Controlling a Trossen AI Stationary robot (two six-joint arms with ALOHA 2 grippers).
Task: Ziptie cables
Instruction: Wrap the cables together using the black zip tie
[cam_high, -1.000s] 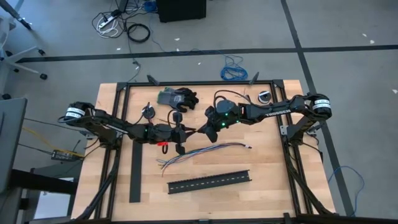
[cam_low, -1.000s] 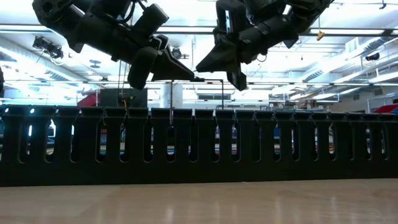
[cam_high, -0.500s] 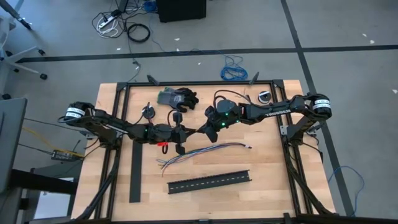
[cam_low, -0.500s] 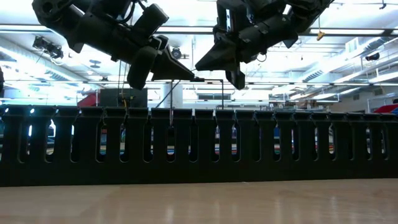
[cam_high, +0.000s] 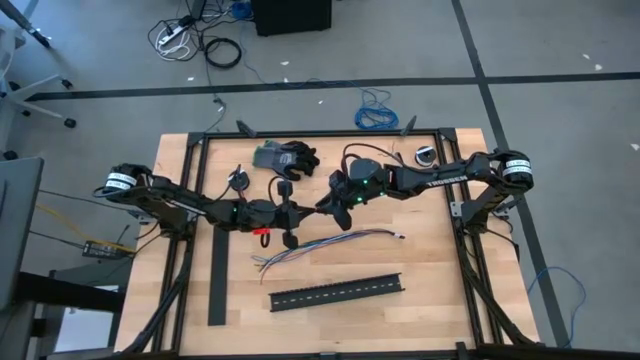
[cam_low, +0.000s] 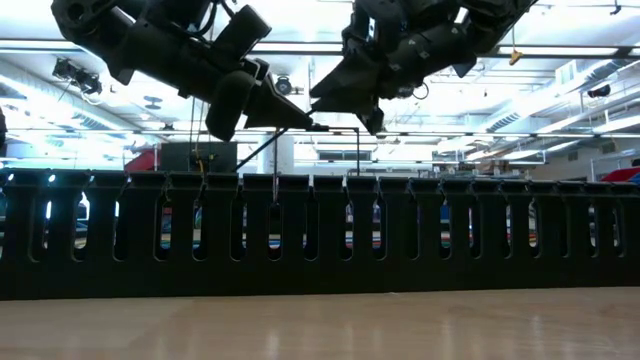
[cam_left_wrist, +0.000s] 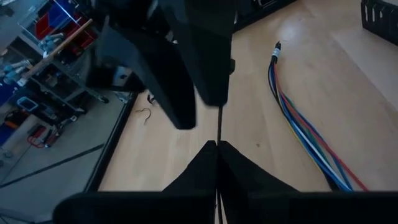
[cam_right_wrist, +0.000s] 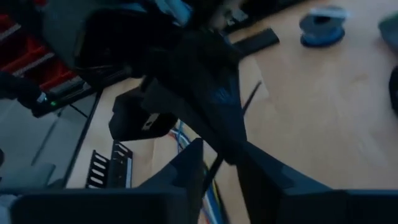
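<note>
A thin black zip tie (cam_left_wrist: 219, 127) hangs in the air between my two grippers, above the middle of the table. My left gripper (cam_high: 303, 212) comes from the table's left and is shut on it. My right gripper (cam_high: 325, 207) faces it from the right, open, its two fingers (cam_right_wrist: 186, 165) standing on either side of the tie (cam_right_wrist: 213, 169). The cables (cam_high: 320, 244), a loose bundle of thin blue, white, green and red wires, lie flat on the wood just nearer than the grippers, also seen in the left wrist view (cam_left_wrist: 305, 134). My left gripper pinches the zip tie between its two shut fingertips (cam_left_wrist: 217, 148). The fingers reach in from the table's left, slanting slightly down. The tie (cam_low: 340, 129) runs out beyond them toward my right gripper, clear of the table. I cannot tell whether my right gripper touches the tie.
A black slotted channel (cam_high: 336, 289) lies near the front edge and fills the low view (cam_low: 320, 235). A flat black bar (cam_high: 218, 278) lies at the front left. Dark gloves (cam_high: 285, 157) and a small spool (cam_high: 425, 155) sit at the far edge.
My right gripper has rolled about its own axis and opened a little around the zip tie. My left gripper has kept still, shut on the tie.
</note>
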